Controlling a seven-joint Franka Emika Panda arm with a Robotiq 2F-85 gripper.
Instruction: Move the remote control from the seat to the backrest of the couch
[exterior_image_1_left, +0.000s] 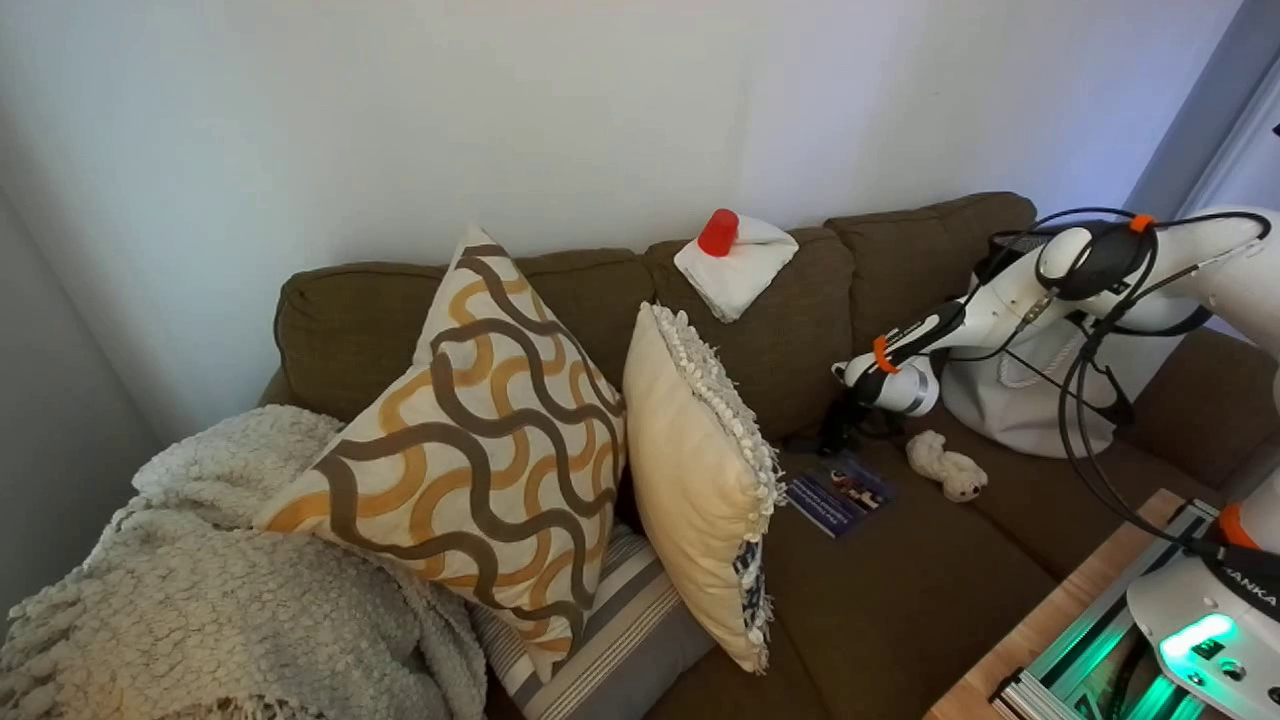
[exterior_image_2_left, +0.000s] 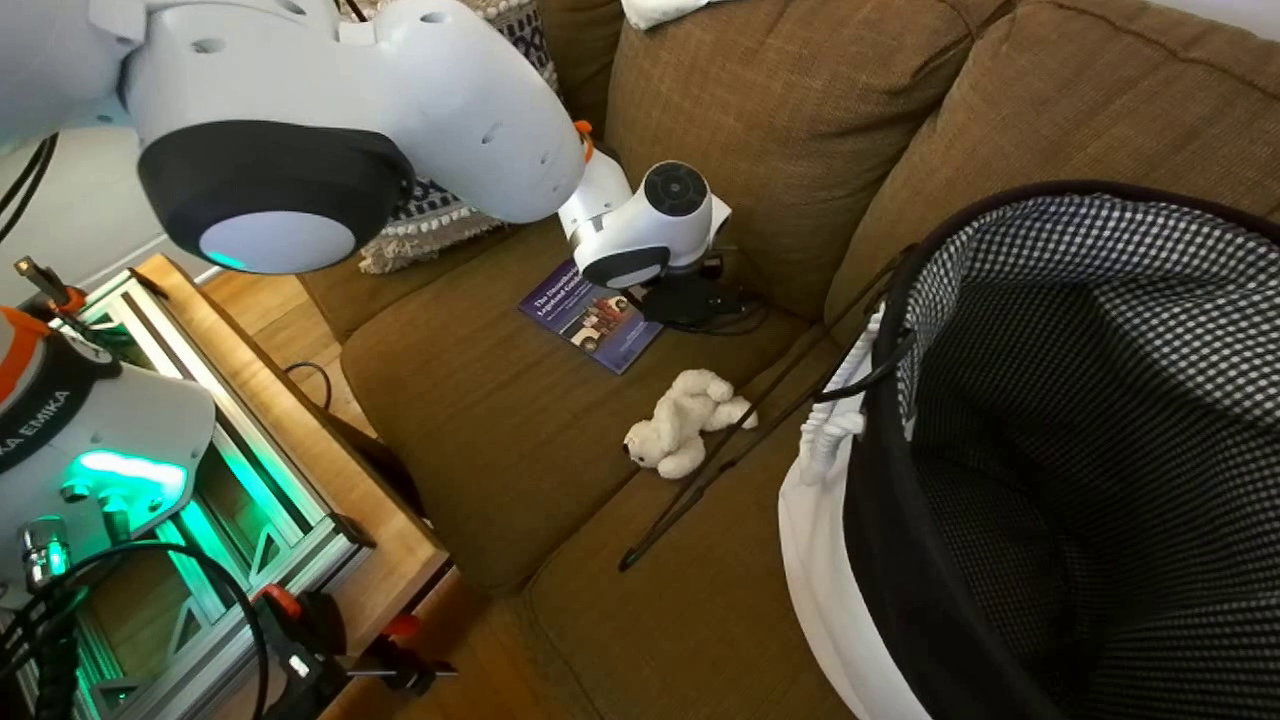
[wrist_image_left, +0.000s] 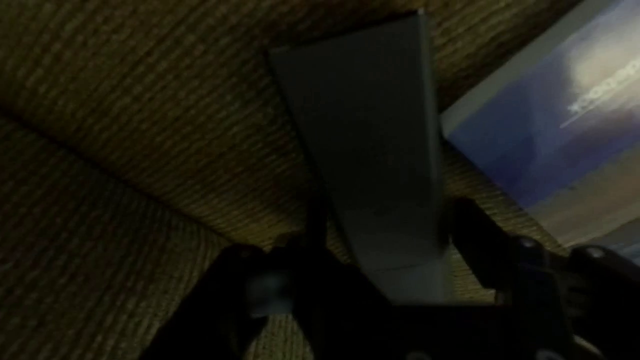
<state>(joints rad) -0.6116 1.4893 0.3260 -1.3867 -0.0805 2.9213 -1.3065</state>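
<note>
Remote control (wrist_image_left: 370, 125) — flat on seat (wrist_image_left: 200, 100) | between gripper (wrist_image_left: 390, 214) fingers, far end jutting beyond tips | jaws apart

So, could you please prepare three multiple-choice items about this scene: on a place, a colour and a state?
1. Where does the wrist view show the remote control?
A. Inside the basket
B. On the floor
C. Between the fingers of the hand

2. What colour is the cup on the folded cloth?
A. Red
B. Green
C. Yellow

3. How is the book on the seat?
A. Open
B. Closed and flat
C. Standing upright

1 C: a finger appears on either side of it; the grip is unclear.
2 A: it shows red against white in an exterior view.
3 B: both exterior views show its cover facing up.
</note>
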